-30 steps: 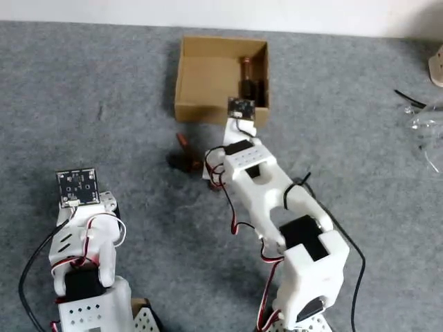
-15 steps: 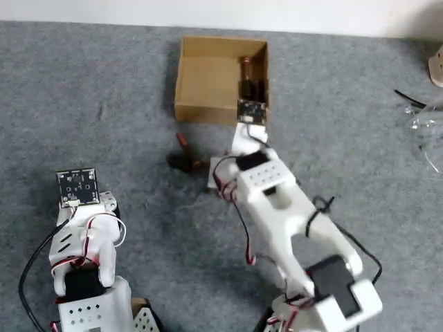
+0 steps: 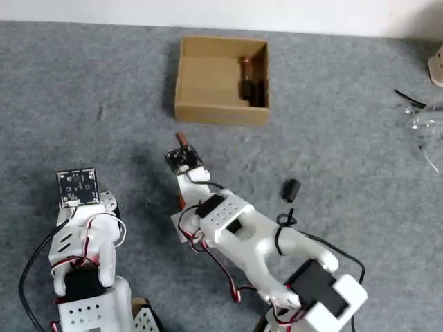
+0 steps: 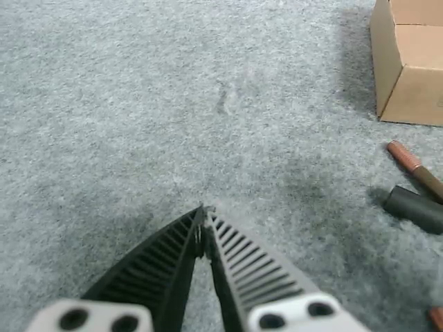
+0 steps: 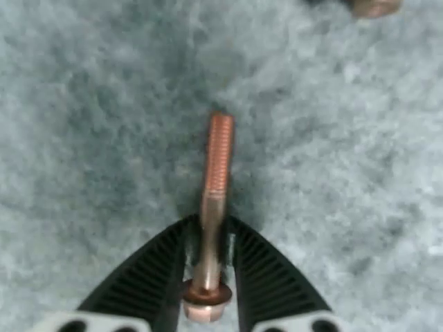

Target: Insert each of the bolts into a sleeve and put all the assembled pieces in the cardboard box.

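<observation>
Left gripper (image 4: 203, 214): fingers pressed together, nothing between them, low over the grey carpeted surface (image 3: 104, 83) at the near left. In the high view it is hidden under its wrist camera board.

Right gripper (image 5: 211, 225): pinching a copper bolt (image 5: 216, 159) by the shank, head back between the fingers, threaded end poking out past the tips. Cannot tell if the bolt touches the surface. From above this gripper is also hidden under its camera board, mid-surface.

Just beyond it lies a loose bolt (image 4: 414, 163), with only its tip clear in the high view. A black sleeve (image 4: 415, 209) lies just beside that bolt, cut off by the frame edge. A copper end (image 5: 374, 7) at the edge of the right wrist view is too cropped to name.

A second sleeve (image 3: 291, 187) sits alone, right of the right arm.

Farther back is the cardboard box (image 3: 220, 113), open-topped. One assembled piece (image 3: 246, 75) lies against its right wall, partly in shadow.

Clear clutter (image 3: 422, 117) is at the far right edge, and a white wall (image 3: 208, 10) strip runs behind.
</observation>
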Controlling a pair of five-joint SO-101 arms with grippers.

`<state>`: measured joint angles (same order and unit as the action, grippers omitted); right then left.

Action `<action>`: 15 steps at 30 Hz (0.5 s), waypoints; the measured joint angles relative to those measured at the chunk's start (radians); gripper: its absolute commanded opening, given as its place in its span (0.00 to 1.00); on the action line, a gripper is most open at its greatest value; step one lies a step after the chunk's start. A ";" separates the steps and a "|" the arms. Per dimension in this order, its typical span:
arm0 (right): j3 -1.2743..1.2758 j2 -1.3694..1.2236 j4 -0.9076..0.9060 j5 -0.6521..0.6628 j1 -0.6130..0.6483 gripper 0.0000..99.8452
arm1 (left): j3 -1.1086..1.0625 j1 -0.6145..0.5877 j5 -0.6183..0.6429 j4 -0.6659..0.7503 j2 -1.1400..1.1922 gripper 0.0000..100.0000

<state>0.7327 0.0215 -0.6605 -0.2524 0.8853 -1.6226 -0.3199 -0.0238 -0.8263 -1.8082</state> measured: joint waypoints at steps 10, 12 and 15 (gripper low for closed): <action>-0.127 -0.118 -0.025 0.204 -0.031 0.26 | 0.000 0.000 0.000 0.000 0.000 0.01; -0.149 -0.120 -0.084 0.298 -0.029 0.28 | 0.000 0.000 0.000 0.000 0.000 0.01; -0.195 -0.091 -0.190 0.361 -0.051 0.28 | -0.009 0.000 0.000 0.000 0.000 0.01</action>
<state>0.5378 -0.0690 -0.8508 0.1082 0.8347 -1.6318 -0.3199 -0.0238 -0.8263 -1.8082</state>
